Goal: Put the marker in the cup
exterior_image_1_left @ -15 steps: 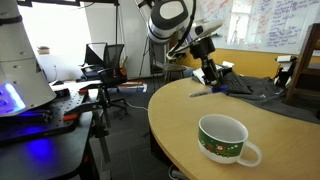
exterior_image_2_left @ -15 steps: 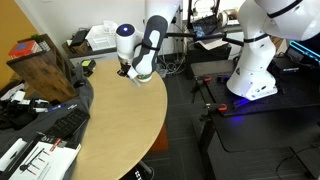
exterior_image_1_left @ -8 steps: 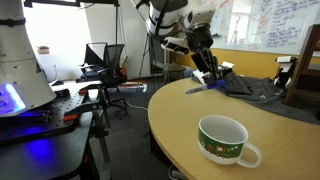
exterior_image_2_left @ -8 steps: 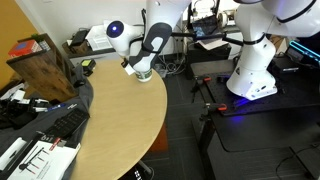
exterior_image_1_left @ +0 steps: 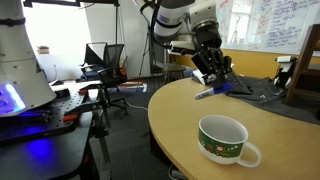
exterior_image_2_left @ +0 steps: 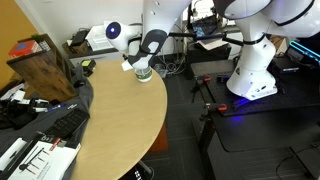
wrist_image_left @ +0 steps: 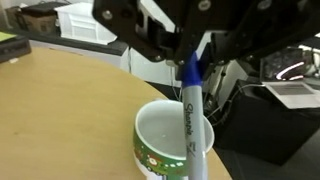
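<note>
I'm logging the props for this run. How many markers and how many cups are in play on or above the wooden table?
marker: 1, held in the gripper
cup: 1, standing on the table
Total: 2

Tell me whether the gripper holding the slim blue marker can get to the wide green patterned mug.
Probably yes. The gripper, shut on the marker, hangs over the tan table; nothing visible stands between it and the mug, whose open mouth shows behind the marker in the wrist view.
</note>
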Tool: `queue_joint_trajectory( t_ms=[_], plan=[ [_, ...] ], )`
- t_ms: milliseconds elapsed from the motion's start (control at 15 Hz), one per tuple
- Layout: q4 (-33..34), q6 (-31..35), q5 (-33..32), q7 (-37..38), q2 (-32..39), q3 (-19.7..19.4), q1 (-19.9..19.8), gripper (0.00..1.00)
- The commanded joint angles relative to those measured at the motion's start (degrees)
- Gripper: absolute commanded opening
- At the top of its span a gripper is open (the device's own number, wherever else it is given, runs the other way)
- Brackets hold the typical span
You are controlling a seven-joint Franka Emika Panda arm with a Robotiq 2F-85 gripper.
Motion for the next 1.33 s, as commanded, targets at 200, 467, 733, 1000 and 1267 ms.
queue_joint_trajectory(
  t_ms=[200,467,733,1000,1267],
  plan=[
    [5.1,-1.7,-3.1,8.1,6.7,-1.0,-2.2,0.05],
    [8.1,-1.2,-3.2,9.1,9.3,-0.3,-5.9,0.05],
    [11.5,-1.1,-3.1,9.0,11.5,1.1,-9.6,0.05],
    [14.8,-1.7,-3.6,8.5,13.4,3.6,-12.6,0.05],
    [16.4,-2.7,-3.4,8.6,14.4,6.2,-14.5,0.05]
  ],
)
